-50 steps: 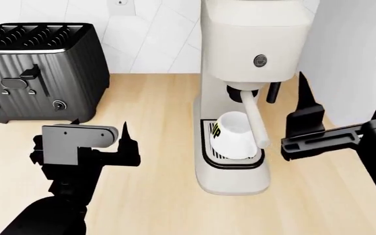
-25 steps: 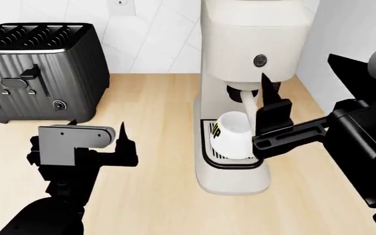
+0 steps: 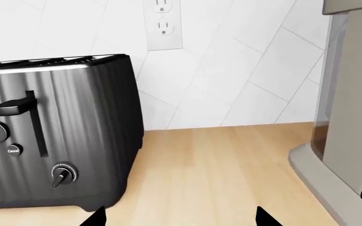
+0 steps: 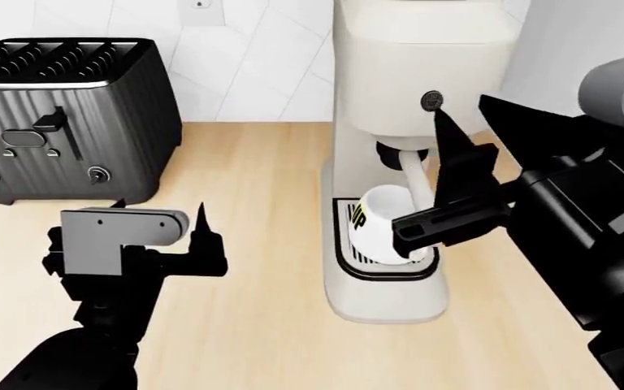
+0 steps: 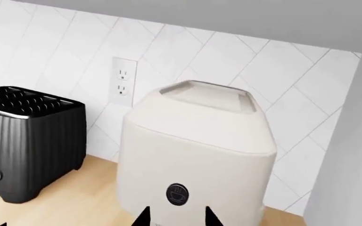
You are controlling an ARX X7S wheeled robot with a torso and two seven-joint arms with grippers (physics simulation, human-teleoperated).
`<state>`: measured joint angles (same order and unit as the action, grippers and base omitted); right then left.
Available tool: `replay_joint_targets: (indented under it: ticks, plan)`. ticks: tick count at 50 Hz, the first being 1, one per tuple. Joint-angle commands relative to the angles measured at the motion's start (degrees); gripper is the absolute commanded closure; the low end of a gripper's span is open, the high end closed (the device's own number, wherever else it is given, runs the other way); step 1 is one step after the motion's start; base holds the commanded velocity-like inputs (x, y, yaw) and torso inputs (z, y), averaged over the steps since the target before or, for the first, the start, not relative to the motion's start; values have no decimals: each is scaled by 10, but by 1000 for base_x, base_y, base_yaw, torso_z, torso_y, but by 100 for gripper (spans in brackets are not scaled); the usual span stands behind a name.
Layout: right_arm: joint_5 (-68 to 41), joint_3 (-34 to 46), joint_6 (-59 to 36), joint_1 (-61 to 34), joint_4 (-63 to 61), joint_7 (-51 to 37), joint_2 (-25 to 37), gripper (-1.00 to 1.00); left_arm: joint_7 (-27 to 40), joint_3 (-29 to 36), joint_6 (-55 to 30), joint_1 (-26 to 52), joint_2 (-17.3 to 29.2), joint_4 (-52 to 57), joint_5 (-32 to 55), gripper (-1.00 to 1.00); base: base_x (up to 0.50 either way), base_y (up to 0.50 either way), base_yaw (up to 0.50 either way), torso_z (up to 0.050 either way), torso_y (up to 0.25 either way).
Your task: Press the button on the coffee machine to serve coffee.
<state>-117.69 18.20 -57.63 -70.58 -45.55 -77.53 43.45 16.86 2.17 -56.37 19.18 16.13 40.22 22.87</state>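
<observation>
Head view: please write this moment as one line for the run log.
right gripper: just below button, no contact seen | left gripper: idle | cup: on drip tray

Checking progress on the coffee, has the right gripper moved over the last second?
Yes. The right gripper moved leftward and up, toward the coffee machine and its button.

The right gripper (image 4: 439,175) has moved from the right side of the counter toward the left, and it is now in front of the coffee machine (image 4: 415,73). Its upper fingertip (image 4: 439,119) has come up close to the button (image 4: 431,100), just below and right of it in the head view; I cannot tell whether they touch. The right arm (image 4: 572,219) now fills more of the right side and covers part of the white cup (image 4: 383,227), which was fully visible before.
</observation>
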Motion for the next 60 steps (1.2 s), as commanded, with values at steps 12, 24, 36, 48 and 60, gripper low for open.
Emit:
replay_joint_targets:
  ticks: [12,24,36,48,60]
  plan:
    - [-37,23,24,-37,-14,-42,3,100,-5,-5,2,-2,2,-2,2,-100,0,0,0,0,0]
    - [-10,17,17,-11,1,-11,12,100,-2,-3,2,-2,3,-1,4,-100,0,0,0,0,0]
    - [38,8,5,3,38,41,3,100,0,-3,9,-7,5,-5,6,-100,0,0,0,0,0]
    - [57,14,7,15,60,69,-16,100,-2,-6,10,-8,10,-6,11,-100,0,0,0,0,0]
    - [61,27,7,4,91,82,-30,100,3,-1,13,-6,7,-11,12,-100,0,0,0,0,0]
